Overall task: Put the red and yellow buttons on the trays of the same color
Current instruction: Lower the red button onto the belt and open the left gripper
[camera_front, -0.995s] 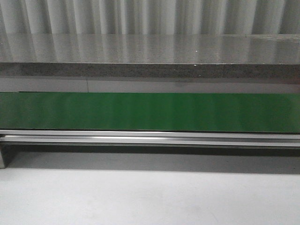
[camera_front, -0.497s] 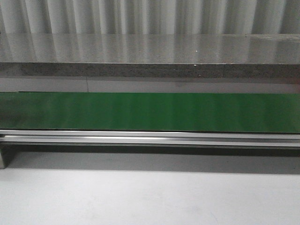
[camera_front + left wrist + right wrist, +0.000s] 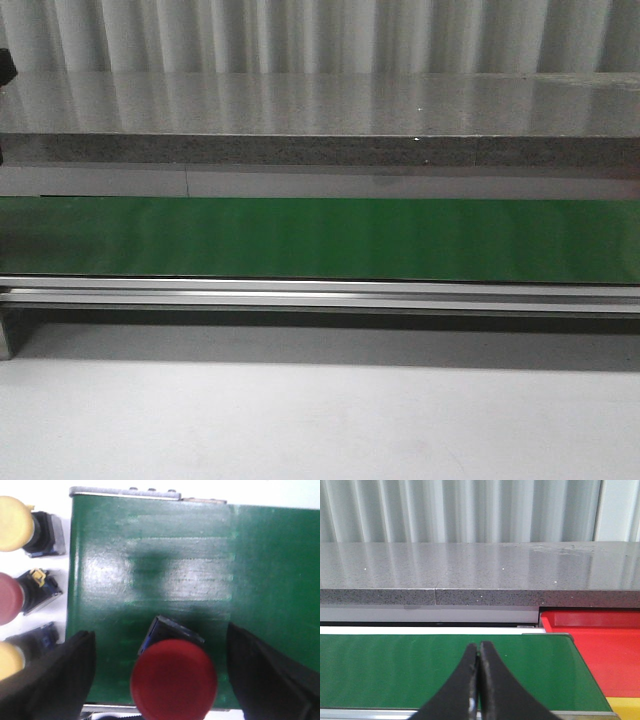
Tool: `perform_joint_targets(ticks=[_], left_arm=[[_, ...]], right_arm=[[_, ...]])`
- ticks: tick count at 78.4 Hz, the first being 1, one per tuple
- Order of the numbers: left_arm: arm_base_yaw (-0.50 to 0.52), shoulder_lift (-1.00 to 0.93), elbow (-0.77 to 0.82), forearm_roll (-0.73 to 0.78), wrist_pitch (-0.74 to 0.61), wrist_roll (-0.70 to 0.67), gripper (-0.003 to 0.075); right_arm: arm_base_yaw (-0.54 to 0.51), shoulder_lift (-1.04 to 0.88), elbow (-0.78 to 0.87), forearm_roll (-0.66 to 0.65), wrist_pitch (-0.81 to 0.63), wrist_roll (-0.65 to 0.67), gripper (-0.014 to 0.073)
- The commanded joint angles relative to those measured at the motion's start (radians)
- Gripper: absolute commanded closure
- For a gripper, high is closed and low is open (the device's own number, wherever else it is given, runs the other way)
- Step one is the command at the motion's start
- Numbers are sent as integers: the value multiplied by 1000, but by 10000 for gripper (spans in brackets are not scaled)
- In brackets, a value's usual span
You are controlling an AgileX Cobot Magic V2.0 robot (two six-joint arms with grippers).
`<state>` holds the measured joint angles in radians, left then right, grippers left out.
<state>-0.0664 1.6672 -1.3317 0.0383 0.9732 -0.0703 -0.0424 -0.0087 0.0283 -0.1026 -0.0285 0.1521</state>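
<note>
In the left wrist view a red button (image 3: 173,677) with a dark base stands on the green belt (image 3: 150,555). My left gripper (image 3: 160,632) is open, with one finger on each side of the button and a clear gap to it on both sides. Beside the belt's end, on a white surface, lie a yellow button (image 3: 12,522), a red button (image 3: 7,604) and another yellow button (image 3: 9,660). My right gripper (image 3: 479,646) is shut on nothing above the green belt (image 3: 395,670). Past that belt's end sit the red tray (image 3: 605,650) and a corner of the yellow tray (image 3: 626,708).
The front view shows the long green belt (image 3: 320,238) with its metal rail (image 3: 320,295), a grey stone ledge (image 3: 320,110) behind it and white tabletop (image 3: 320,420) in front. A dark part (image 3: 4,65) pokes in at the far left edge.
A small dark part has come into the front view at the upper left edge. The belt and the table look the same.
</note>
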Motion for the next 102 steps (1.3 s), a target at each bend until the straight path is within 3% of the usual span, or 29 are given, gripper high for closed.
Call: perform_joint_targets(ticks=[1,19,33,49,72,84,102], left_arm=[[-6,-64,-30,-55,-79,0,185],[-4,-142,-30,-74,-110,0,185],[30,-199,-28,-10,-8,0,185],[148,-246,23,10,83,21,185],[417,-260,157,24,170,23,185],[496,-202,173,23,237,23,186],[509,-106,173,50,211,17,186]], right_arm=[[-1,-18,-20,-8,-72,-3,661],[-1,-18,-20,-8,-72,-3,661],[-1,-18,-20,-8,-72,-3,661],[-1,-18,-20,-8,-72,-3,661],[-1,-18,-20,-8,-72,-3,661],[-1,-18,-20,-8,-72,-3,661],[-1,-18,-20,-8,-72,-3,661]])
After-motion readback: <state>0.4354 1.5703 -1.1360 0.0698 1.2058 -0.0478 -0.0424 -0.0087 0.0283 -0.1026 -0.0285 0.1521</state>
